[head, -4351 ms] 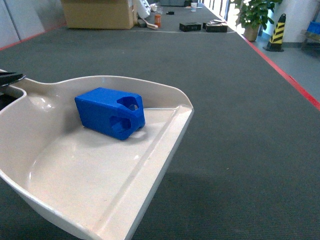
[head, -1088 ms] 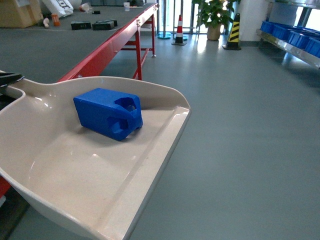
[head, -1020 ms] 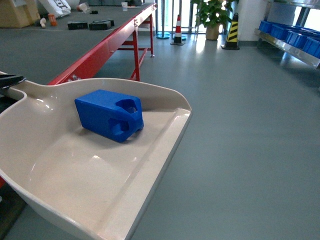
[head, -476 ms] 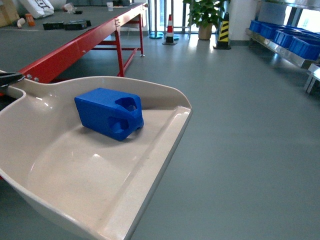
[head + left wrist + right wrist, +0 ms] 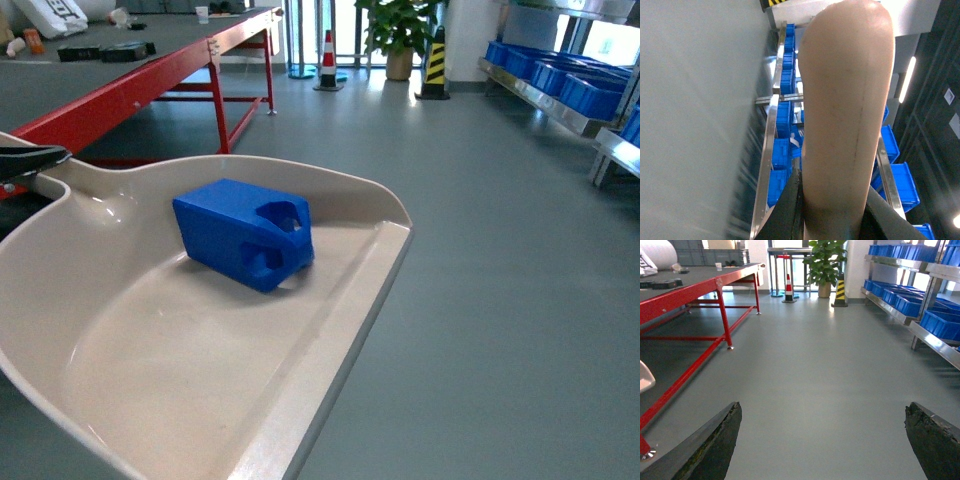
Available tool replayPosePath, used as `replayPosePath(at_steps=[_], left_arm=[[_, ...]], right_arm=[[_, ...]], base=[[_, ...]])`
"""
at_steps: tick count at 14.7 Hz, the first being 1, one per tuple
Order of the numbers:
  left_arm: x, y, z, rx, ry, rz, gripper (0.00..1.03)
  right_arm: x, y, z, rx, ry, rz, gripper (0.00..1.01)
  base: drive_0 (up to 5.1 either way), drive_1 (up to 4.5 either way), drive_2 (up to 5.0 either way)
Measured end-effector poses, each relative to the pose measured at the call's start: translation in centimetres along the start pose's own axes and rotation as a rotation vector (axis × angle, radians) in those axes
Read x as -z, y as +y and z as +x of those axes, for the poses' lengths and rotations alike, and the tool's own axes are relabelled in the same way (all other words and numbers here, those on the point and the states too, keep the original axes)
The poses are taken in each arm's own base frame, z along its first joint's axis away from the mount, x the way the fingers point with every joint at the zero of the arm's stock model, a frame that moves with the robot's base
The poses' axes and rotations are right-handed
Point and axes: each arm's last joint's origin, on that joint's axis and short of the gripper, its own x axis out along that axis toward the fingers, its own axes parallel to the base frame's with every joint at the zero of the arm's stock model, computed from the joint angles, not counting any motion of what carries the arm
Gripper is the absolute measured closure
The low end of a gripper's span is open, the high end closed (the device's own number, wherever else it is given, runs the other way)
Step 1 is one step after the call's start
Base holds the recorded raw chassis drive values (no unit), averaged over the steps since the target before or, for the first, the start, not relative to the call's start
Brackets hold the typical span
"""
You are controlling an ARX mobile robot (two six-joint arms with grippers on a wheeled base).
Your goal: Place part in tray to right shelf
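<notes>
The part (image 5: 246,245) lay inside the tray (image 5: 150,390), in the upper middle of its pan, resting on one long side with its bevelled, holed end turned toward the flat front lip. The tray was held out above the grey floor (image 5: 480,300), its stub handle reaching to the left edge of the head view, where the left gripper (image 5: 30,160) met it. In the left wrist view the gripper's dark fingers (image 5: 785,210) were clamped on either side of the handle. The right gripper (image 5: 825,440) hung over the floor with its two fingers wide apart and nothing between them. The right shelf (image 5: 560,95), loaded with blue crates (image 5: 590,90), stood well apart from the tray at the far right. A red-framed table (image 5: 130,90) ran along the left side.
</notes>
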Motion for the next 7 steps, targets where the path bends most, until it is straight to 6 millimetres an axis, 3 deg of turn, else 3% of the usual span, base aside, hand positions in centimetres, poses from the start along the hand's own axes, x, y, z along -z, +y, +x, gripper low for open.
replayPosePath(at_steps=[1, 7], left_arm=[[-0.12, 0.08, -0.04, -0.007, -0.01, -0.002, 0.85], [-0.38, 0.07, -0.2, -0.007, -0.03, -0.001, 0.85]], right_arm=[[-0.01, 0.0, 0.0, 0.0, -0.001, 0.0, 0.03], [0.0, 0.0, 0.0, 0.0, 0.0, 0.0, 0.03]], base=[[0.0, 0.0, 0.0], [0.0, 4.33, -4.3]])
